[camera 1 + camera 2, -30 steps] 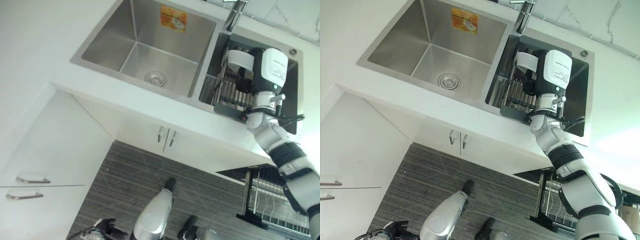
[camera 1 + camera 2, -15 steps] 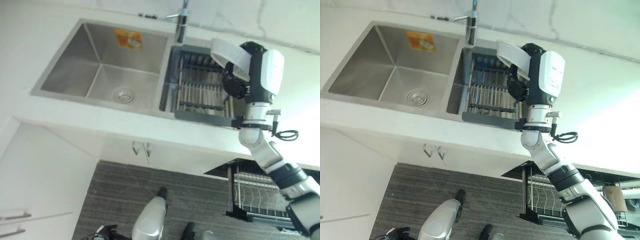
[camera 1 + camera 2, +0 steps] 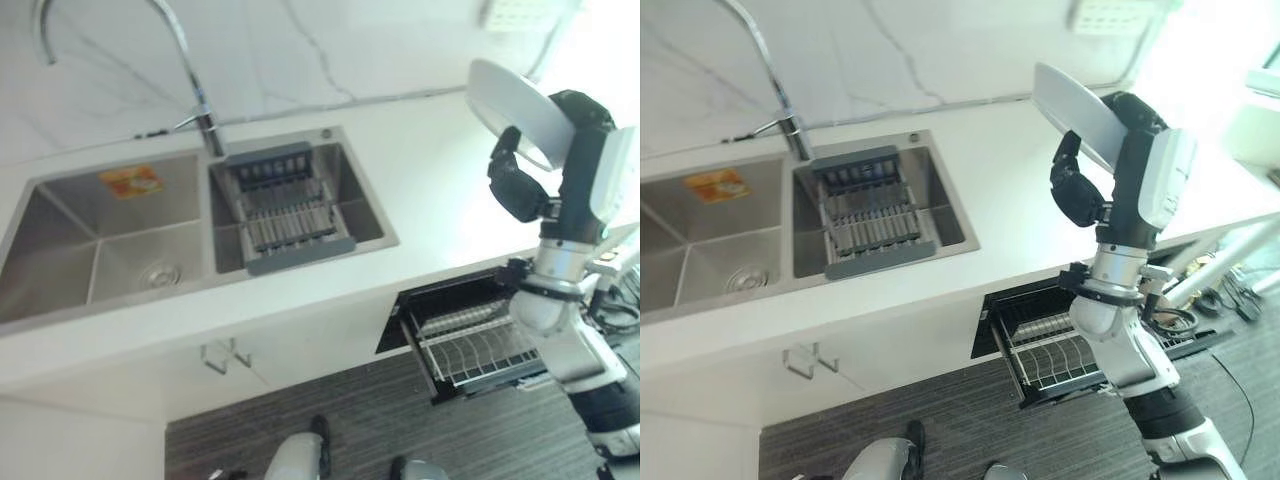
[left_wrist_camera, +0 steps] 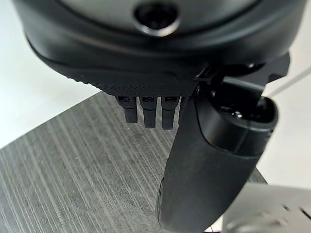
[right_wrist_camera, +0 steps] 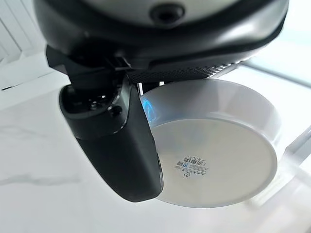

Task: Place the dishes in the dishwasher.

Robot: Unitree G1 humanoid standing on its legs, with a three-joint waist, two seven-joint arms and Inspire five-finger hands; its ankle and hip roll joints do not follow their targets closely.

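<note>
My right hand (image 3: 525, 185) is shut on a white plate (image 3: 515, 110), held tilted in the air above the counter's right end. In the right wrist view the plate's underside (image 5: 218, 145) faces the camera, with the thumb (image 5: 114, 141) curled over its rim. Below the counter, under the hand, the dishwasher drawer (image 3: 470, 335) stands pulled out, showing its wire rack (image 3: 1045, 345). My left hand (image 4: 148, 111) hangs low over the striped grey floor, fingers relaxed and holding nothing.
A double steel sink (image 3: 90, 250) is set in the white counter (image 3: 440, 200). Its right basin holds a grey dish rack (image 3: 290, 215). A tall faucet (image 3: 190, 80) rises behind it. Cabinet doors with handles (image 3: 220, 355) lie below the sink.
The camera has swung round. My right hand has lifted the plate out of the sink's dish rack and carried it right, to above the counter over the open dishwasher drawer.
</note>
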